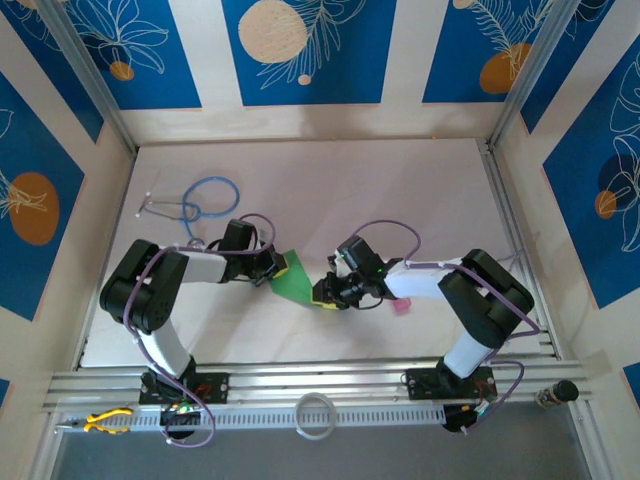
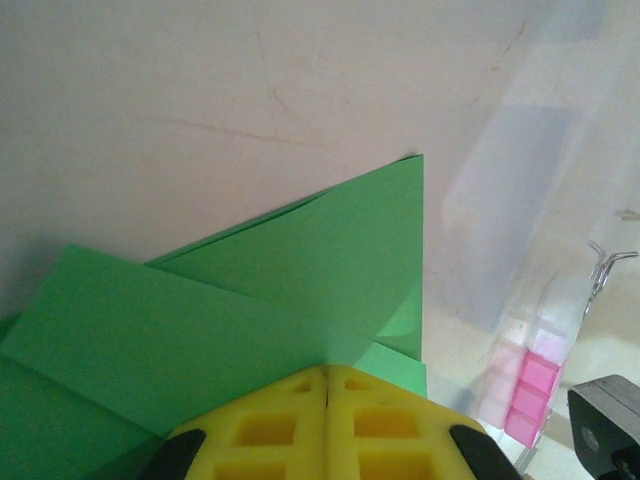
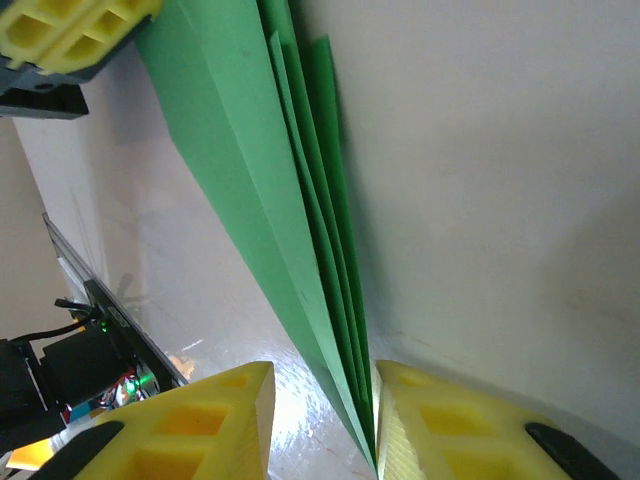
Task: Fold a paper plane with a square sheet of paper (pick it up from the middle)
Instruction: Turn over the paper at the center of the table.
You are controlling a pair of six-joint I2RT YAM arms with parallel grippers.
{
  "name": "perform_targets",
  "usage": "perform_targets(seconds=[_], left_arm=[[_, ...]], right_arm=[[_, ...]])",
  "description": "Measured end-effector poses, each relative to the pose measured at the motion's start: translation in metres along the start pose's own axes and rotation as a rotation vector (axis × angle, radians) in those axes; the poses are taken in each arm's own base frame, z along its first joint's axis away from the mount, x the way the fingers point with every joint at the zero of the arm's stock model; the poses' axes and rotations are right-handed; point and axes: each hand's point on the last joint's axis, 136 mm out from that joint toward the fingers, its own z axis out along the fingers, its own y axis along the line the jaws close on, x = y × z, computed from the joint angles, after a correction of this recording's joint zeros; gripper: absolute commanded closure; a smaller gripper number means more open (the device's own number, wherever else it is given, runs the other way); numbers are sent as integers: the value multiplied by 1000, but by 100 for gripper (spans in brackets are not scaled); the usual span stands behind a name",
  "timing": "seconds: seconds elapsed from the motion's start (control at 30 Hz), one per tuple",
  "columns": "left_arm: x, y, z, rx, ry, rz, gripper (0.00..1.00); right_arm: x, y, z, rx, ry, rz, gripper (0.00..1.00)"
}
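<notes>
Pale, matt table [image 1: 400, 180], faintly scuffed, with its near edge hidden behind aluminium rails.

Two arms reaching inward from the near rail, white and black links, purple cables looped over the wrists.

Square sheet of paper [image 1: 295, 283] on the table between the two wrists: thin, bright green, smooth, folded to a creased wedge. Its upper-left edge covered by the left gripper [image 1: 281, 268], its lower-right tip by the right gripper [image 1: 325, 293]. Layered flaps and one sharp corner in the left wrist view [image 2: 300, 270]. Several thin layers edge-on in the right wrist view [image 3: 290, 220], narrowing to a point.

Stethoscope [image 1: 200, 200] well apart at the far left, blue tubing coiled, metal ends thin and hard to make out.

Left gripper [image 2: 327, 378]: yellow ribbed fingers pressed together, tips against the green paper. Impossible to tell whether any layer is nipped between them. Cropped at the top-left corner of the right wrist view [image 3: 70, 30].

Right gripper [image 3: 325, 385]: yellow fingers partly apart, straddling the paper's pointed end. Paper against one finger, clear gap to the other.

Small pink pill box just beside the right forearm, half hidden; blurred and translucent near the edge of the left wrist view [image 2: 535, 385].
</notes>
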Motion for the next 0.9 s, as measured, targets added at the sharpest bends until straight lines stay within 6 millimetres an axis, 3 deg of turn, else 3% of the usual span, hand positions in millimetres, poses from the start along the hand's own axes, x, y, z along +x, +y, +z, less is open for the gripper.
perform_targets(seconds=[0.9], left_arm=[[0, 0, 0, 0, 0, 0, 96]], right_arm=[[-8, 3, 5, -40, -11, -10, 70]])
